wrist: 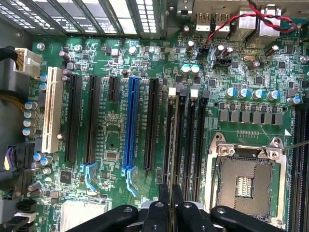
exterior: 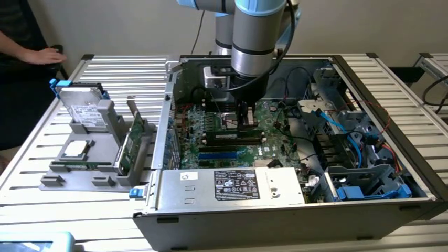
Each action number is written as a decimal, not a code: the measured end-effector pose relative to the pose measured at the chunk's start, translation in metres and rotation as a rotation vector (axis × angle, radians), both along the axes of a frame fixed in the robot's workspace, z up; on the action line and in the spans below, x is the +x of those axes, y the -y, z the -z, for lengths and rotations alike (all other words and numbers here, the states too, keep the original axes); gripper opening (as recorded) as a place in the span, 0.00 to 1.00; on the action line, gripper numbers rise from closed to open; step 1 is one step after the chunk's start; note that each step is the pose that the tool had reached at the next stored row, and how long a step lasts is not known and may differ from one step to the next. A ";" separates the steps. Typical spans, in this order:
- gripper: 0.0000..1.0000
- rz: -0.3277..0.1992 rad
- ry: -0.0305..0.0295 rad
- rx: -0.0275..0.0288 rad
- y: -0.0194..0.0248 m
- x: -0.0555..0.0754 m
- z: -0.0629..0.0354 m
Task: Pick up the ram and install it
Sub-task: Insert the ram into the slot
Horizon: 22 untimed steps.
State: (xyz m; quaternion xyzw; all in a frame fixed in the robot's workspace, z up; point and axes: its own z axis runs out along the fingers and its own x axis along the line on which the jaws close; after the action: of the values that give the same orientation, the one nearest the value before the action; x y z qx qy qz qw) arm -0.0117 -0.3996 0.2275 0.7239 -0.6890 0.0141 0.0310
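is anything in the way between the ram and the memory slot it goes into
Nothing visible does. The gripper holds the ram edge-on, lined up right along its memory slot beside the empty CPU socket. No cable crosses that slot; the red and black wires lie off by the rear ports.

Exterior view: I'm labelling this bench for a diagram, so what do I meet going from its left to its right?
hard drive → green card → motherboard → grey drive cage with blue clips
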 end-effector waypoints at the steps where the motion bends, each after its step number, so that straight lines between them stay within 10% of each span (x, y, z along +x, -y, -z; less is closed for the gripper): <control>1: 0.14 0.000 -0.0001 -0.0004 0.0001 0.000 0.0000; 22: 0.14 0.000 -0.0001 -0.0052 0.0000 0.000 0.0036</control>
State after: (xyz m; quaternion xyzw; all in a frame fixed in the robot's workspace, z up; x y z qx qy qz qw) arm -0.0113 -0.3996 0.2239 0.7239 -0.6889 0.0159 0.0329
